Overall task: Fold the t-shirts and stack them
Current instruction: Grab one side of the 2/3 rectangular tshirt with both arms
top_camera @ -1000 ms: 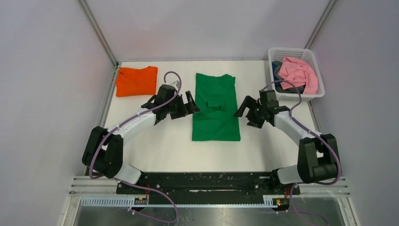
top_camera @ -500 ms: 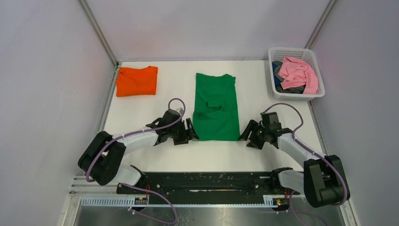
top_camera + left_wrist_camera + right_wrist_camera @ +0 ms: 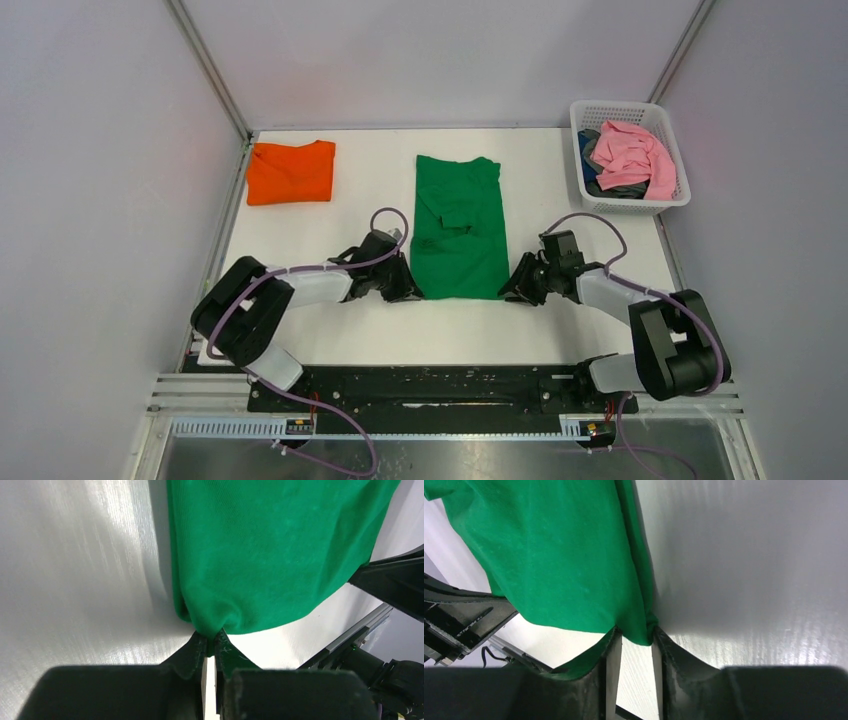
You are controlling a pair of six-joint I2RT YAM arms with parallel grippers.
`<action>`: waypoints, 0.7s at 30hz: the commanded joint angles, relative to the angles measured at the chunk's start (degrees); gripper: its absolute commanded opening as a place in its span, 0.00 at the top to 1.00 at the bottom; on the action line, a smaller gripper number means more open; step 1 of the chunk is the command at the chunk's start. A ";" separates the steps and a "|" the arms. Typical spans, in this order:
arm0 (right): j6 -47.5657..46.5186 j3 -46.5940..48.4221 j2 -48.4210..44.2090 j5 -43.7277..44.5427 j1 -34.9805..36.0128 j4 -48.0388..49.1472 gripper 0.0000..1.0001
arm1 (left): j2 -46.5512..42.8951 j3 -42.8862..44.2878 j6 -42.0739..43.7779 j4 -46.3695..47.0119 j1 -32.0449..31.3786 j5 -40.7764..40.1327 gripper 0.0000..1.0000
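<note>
The left fingers [image 3: 192, 652] are squeezing almost all the way together, and they are pinching the near left corner of the green t-shirt [image 3: 270, 555], which is puckering up right at the tips. The right fingers [image 3: 611, 650] are sitting a bit wider apart, with the near right corner bunching between them and touching both sides, so they are looking like they are holding it too, maybe less tightly. The green t-shirt [image 3: 460, 230] is lying flat as a long strip in the middle of the worktop [image 3: 370, 170], with its neck end pointing away from the arms. The orange t-shirt [image 3: 291, 172] is lying folded at the far left corner, well apart. A basket [image 3: 625, 108] at the far right is holding a pink garment [image 3: 630, 150]. The step in hand is probably pulling the near edge toward the arms to straighten the shirt. To do it well, both arms should be drawing back together and staying level, keeping the edge straight and not pulling sideways. The right side may be needing a firmer pinch first, or that corner could be slipping out.
</note>
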 commanded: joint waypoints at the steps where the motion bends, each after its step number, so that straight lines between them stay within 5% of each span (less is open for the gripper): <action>1: -1.20 -0.06 4.02 4.84 1.12 -1.79 0.70 | 2.27 1.56 1.43 -3.45 -0.22 -5.06 1.00; 5: -1.40 -0.90 3.24 3.19 1.46 -2.50 1.00 | 0.46 -0.45 0.95 -2.11 -0.45 -4.63 1.00; 12: -4.15 -5.68 -6.30 -3.30 5.05 -7.28 1.00 | -10.94 -9.05 -0.54 -4.13 -1.90 -7.51 1.00; 16: -4.40 -6.57 -14.82 -2.27 13.20 -13.92 1.00 | -19.67 -14.67 -3.22 -7.05 -5.05 -8.37 1.00; 21: -0.93 -7.90 -25.39 -5.16 20.22 -19.69 1.00 | -35.92 -16.43 -7.64 -19.91 -12.46 -12.06 1.00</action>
